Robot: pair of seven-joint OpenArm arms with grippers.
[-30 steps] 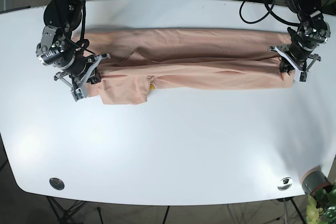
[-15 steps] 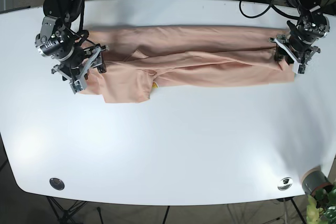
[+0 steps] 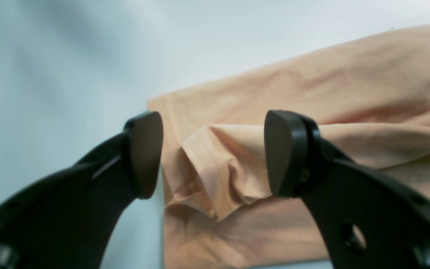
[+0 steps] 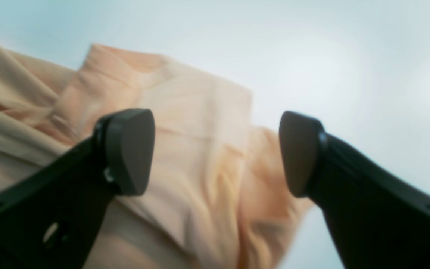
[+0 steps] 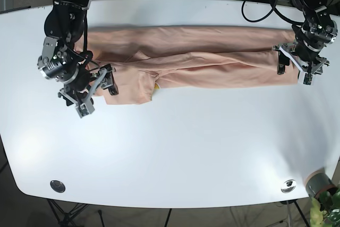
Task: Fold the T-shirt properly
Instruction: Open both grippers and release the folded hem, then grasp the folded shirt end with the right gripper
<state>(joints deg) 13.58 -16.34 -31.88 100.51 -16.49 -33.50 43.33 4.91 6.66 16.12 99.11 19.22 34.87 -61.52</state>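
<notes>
Two arms, one at each end of the peach T-shirt (image 5: 202,59), which lies stretched into a long band across the far half of the white table (image 5: 175,152).

Left gripper (image 5: 297,65) sits at the shirt's end on the base view's right. In its wrist view the left gripper (image 3: 213,153) has jaws spread wide, with a bunched fold of fabric (image 3: 222,168) lying in the gap. Neither pad visibly presses the cloth, so it holds nothing. The shirt corner lies flat on the table behind the fold.

Right gripper (image 5: 95,91) is at the other end, over the shirt's near edge, where a loose flap (image 5: 130,91) hangs out toward the front of the table. In its wrist view the right gripper (image 4: 215,153) is also wide open, with cloth beneath and between the fingers and no grip on it. That view is soft with blur, so I can't tell whether the tips touch the fabric.

A ridge crease runs lengthwise down the middle of the shirt. A small yellow bit (image 5: 155,86) peeks out at the flap's edge; too small to identify.

No readable writing, logos or labels on shirt, arms or table. Two round metal fittings (image 5: 57,186) are set in the table's near corners. Cables (image 5: 255,3) trail at the back behind the left arm.
</notes>
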